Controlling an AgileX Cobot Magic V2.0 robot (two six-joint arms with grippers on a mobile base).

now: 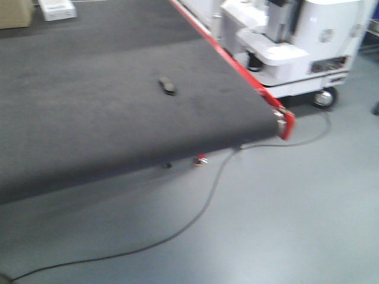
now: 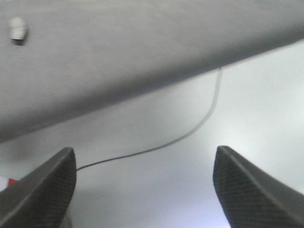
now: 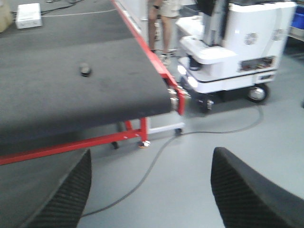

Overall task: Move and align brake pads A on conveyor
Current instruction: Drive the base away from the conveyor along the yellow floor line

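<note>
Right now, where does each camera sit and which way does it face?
Front view: set high, facing forward and down across the conveyor at one brake pad; none of the robot's body shows.
Left wrist view: on the left arm, facing the conveyor's end and the floor; open left hand at the bottom.
Right wrist view: on the right arm, facing the conveyor's corner and a white wheeled machine; open right hand below.
Shared: front and right wrist views both show the brake pad, conveyor, machine and floor cable.

A smooth grey floor (image 1: 284, 225) (glossy, catching pale light) carries a dark cable (image 1: 208, 200) snaking across it. A white wheeled cart (image 1: 308, 41) stands at the far side; a white box (image 1: 57, 9) lies farther back.
</note>
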